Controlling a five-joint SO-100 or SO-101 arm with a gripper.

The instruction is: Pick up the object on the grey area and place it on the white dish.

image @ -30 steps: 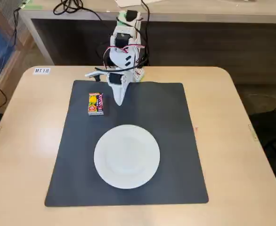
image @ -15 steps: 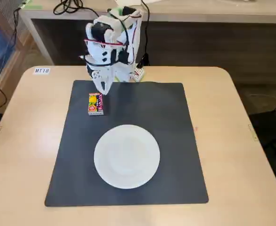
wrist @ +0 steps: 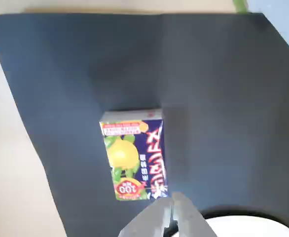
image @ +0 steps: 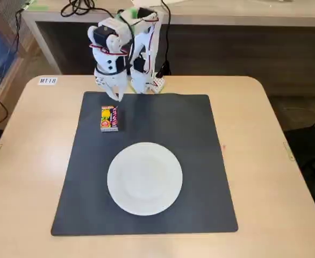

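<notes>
we're on the approach: the white two-finger gripper (image: 116,97) hangs at twelve o'clock, just above the small flat yellow printed box (image: 109,118), which lies on the dark grey square mat (image: 195,129), at eleven o'clock from the round white plate (image: 144,178). jaws look nearly together; next we'd open and lower.

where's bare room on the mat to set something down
The grey mat is bare along its whole right side in the fixed view, between the white dish and the mat's right edge, and in its near-left corner. The far-left corner is crowded: the box lies there, with the gripper just behind it.
</notes>
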